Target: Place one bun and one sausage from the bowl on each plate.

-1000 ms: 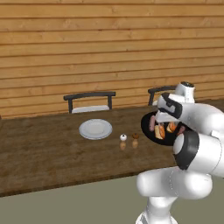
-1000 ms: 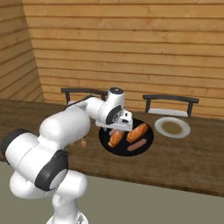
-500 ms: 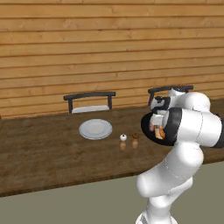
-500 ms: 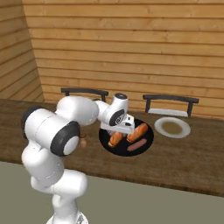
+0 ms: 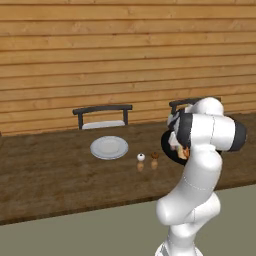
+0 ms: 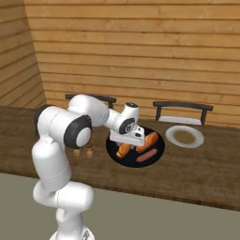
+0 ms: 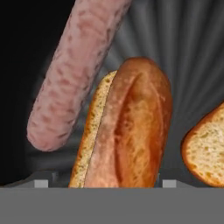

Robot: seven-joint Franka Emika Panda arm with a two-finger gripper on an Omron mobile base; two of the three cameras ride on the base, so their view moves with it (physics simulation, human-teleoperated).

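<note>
Black bowl [image 6: 159, 149], golden-brown bun [image 7: 131, 131] (mottled pink sausage [image 7: 74, 74]).

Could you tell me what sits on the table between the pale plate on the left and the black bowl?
In the left base view, two small shakers stand between the plate and the bowl.

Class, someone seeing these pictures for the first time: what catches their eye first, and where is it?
The white arm bends low over the black bowl at the wooden table's middle, its gripper down among the food. In the hand view a browned bun sits dead centre, a pink sausage beside it. Pale plates wait on either side.
</note>
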